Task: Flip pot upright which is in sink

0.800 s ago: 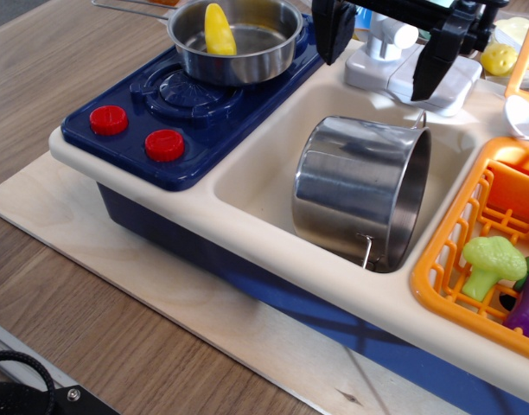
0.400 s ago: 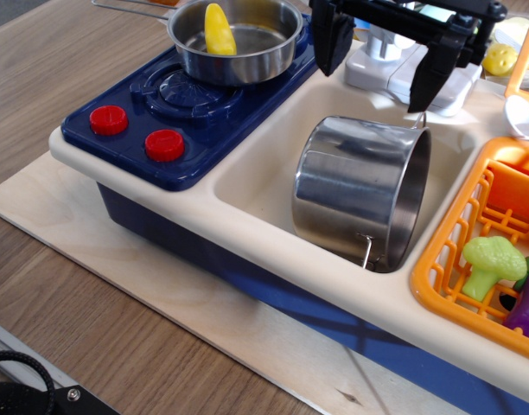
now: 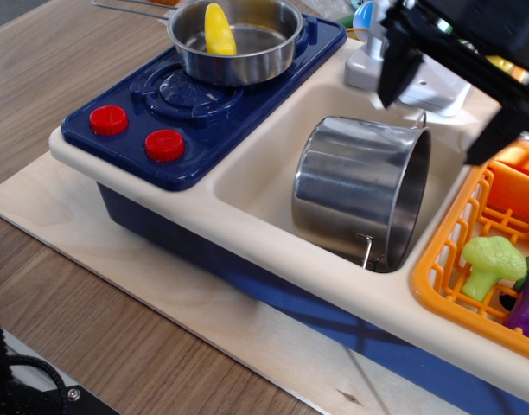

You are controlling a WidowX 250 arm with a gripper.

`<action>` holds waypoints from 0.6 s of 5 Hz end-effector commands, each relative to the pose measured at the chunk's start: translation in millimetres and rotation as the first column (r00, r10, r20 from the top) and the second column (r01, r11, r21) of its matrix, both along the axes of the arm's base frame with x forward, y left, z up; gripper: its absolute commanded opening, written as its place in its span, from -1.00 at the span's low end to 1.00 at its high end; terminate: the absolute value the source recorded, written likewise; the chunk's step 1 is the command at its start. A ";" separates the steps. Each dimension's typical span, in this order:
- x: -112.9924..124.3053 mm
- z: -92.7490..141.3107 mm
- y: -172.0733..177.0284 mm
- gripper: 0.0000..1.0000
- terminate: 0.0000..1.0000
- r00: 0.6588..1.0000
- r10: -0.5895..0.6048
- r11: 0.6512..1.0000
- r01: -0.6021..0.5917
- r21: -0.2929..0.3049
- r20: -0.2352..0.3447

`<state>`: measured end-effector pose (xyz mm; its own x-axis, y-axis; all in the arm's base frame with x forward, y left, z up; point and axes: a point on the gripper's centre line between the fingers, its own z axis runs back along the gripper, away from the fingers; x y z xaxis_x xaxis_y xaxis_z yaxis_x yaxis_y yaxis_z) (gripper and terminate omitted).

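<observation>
- The black two-fingered gripper [image 3: 446, 108] has swung right since the earlier frame and now hangs above the pot's open rim, jaws spread wide, gripping nothing.
- The tall shiny stainless-steel pot [image 3: 355, 186] lies on its side in the deep cream plastic sink [image 3: 256, 173], mouth facing right, wire loop handles at the rim untouched.
- Nothing is done yet: grasping, lifting and turning upright all remain.
- Beside it sits an orange slatted basket [image 3: 446, 251]; a shallow steel pan [image 3: 239, 39] rests on the navy stove.

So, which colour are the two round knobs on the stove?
Red: both round plastic knobs on the navy stove, clearest in the observation.image view.
</observation>
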<state>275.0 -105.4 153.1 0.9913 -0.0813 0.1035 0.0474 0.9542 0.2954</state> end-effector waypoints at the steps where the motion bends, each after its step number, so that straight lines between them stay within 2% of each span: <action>1: 7.6 -7.5 0.1 1.00 -1.00 0.999 -0.005 0.993 0.000 0.122 0.041; 3: 10.7 -14.0 26.1 1.00 -1.00 0.998 -0.060 0.993 0.057 0.106 0.029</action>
